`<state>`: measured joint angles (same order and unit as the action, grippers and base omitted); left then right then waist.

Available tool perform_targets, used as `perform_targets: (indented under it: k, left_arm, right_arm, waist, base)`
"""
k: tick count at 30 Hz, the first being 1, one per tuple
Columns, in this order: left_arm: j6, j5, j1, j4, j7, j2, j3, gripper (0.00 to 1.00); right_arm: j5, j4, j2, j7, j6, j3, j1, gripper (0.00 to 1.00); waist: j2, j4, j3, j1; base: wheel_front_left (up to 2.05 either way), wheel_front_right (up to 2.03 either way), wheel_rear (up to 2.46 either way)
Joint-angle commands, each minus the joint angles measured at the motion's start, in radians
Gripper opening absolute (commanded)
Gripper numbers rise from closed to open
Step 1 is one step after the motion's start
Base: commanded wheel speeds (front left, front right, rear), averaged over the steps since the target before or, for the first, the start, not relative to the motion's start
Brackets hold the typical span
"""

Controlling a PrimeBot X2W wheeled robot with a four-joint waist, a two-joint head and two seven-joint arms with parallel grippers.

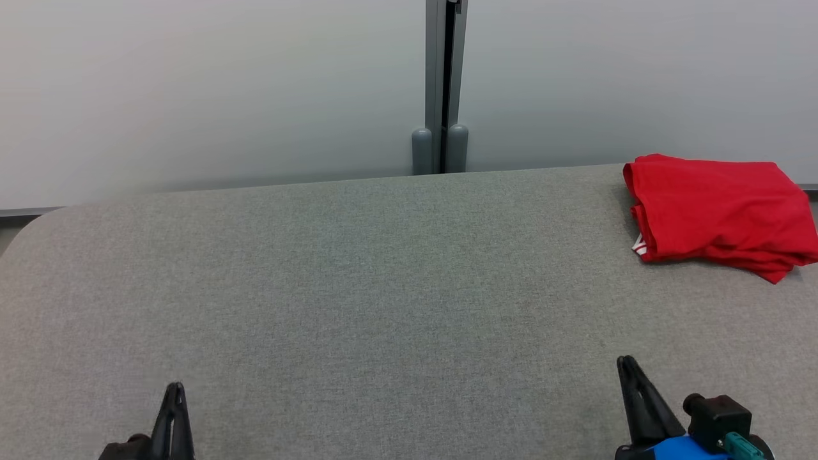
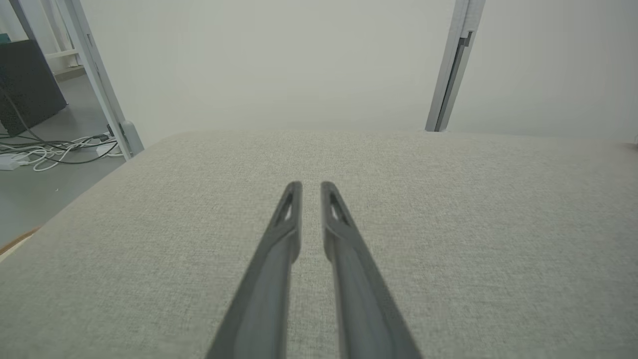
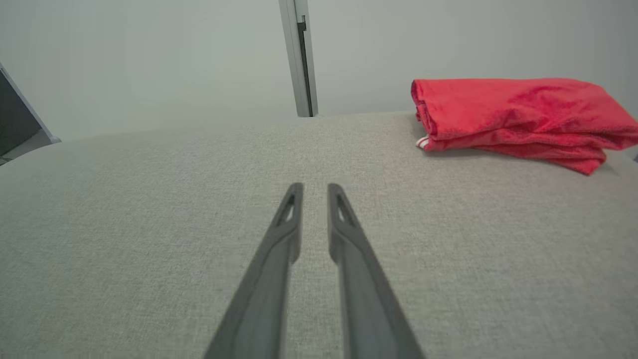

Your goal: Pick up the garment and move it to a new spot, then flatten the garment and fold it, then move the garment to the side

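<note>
Garment: red, folded, far right on table, edge cut off.
L gripper: nearly closed, empty.
R gripper: nearly closed, empty.

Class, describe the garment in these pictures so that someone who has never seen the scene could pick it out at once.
Start with the wide grey cloth-covered table before a pale wall. Follow its far edge rightward, past the grey upright post, to the far right corner. There lies the garment, a roughly folded bundle whose bright red stands out from the grey around it.
</note>
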<state>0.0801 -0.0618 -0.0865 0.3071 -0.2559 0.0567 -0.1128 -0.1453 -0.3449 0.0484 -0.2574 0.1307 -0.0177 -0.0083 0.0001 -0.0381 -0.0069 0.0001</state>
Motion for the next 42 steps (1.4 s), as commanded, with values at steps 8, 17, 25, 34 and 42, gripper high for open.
perform_targets:
  k: [8,17,25,34,42]
  left_arm:
    - [0.005,-0.132,0.023,0.018,0.043,-0.003,-0.011,0.00]
    - [0.010,-0.312,0.041,0.001,0.079,-0.003,-0.004,0.00]
    - [0.015,-0.455,0.058,-0.009,0.110,-0.004,-0.002,0.00]
    - [0.020,-0.601,0.078,-0.017,0.144,-0.004,-0.001,0.00]
    - [0.025,-0.719,0.094,-0.023,0.173,-0.004,-0.001,0.00]
  right_arm:
    - [-0.130,-0.003,-0.001,0.035,0.000,0.012,-0.008,0.00]
    - [-0.297,0.012,-0.001,0.076,0.000,0.027,-0.020,0.00]
    - [-0.432,0.023,0.000,0.110,0.000,0.039,-0.031,0.00]
    - [-0.571,0.034,0.000,0.145,0.000,0.052,-0.043,0.00]
    - [-0.682,0.043,0.001,0.174,0.000,0.062,-0.050,0.00]
  waist:
    - [-0.0001,0.002,0.000,0.0000]
    - [-0.0001,0.005,0.001,0.0000]
    - [-0.0001,0.007,0.002,0.0000]
    - [-0.0001,0.010,0.003,0.0000]
    - [-0.0001,0.012,0.003,0.0000]
  base:
    - [0.00,0.00,0.00]
    - [0.00,0.00,0.00]
    - [0.00,0.00,0.00]
    - [0.00,0.00,0.00]
    - [0.00,0.00,0.00]
